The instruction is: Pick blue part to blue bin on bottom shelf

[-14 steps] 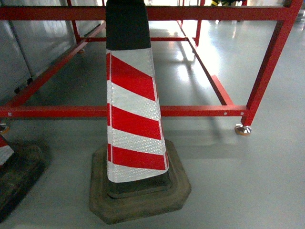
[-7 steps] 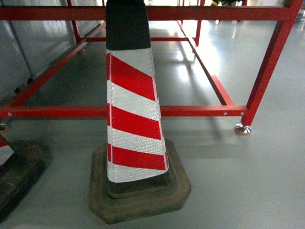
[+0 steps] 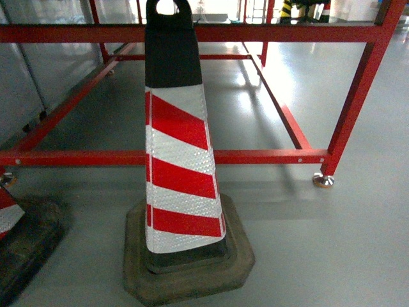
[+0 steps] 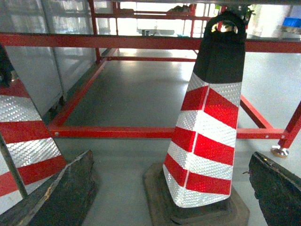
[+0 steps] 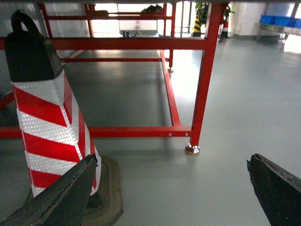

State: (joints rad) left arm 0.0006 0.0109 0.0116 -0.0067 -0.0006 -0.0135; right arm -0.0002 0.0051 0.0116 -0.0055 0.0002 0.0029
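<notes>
Both pairs of fingers, left [image 4: 171,188] and right [image 5: 171,190], are spread wide and hold nothing. Ahead of them stand a striped traffic cone [image 3: 179,160] and a red frame [image 3: 268,155] (floor level only). Blue bins show far in the background; the whole task seems left.

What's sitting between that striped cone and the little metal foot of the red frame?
Nothing: in the head view only bare grey floor lies between the striped cone and the frame's foot. The right wrist view shows the same.
</notes>
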